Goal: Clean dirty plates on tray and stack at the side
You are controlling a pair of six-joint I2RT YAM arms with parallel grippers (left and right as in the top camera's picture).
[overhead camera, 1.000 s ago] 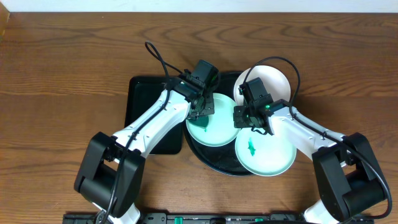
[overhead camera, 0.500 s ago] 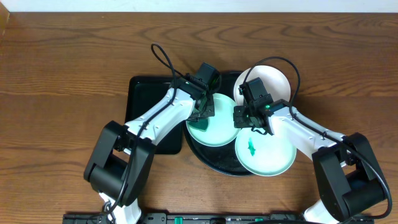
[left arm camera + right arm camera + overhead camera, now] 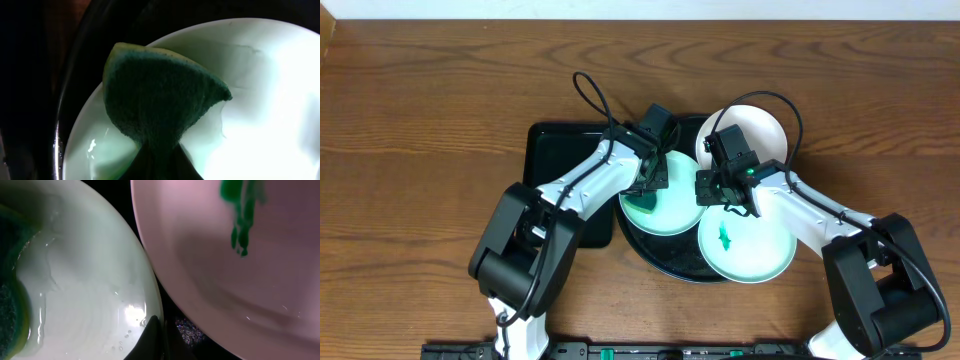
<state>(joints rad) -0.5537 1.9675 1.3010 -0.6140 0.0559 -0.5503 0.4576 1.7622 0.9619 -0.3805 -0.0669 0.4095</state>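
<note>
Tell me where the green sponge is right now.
The sponge sits pinched in the left gripper, on the left-hand plate of the round black tray, overhead centre.

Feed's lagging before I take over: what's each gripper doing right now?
Left gripper: shut on the green sponge, over a plate.
Right gripper: shut, tips at that plate's rim; grip cannot be told.

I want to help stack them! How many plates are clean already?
None looks finished: nothing is stacked beside the round black tray yet. In hand: the left gripper holds a green sponge on the left plate; the right gripper sits shut at its rim. Left: the front plate with its green smear, and the back plate.
</note>
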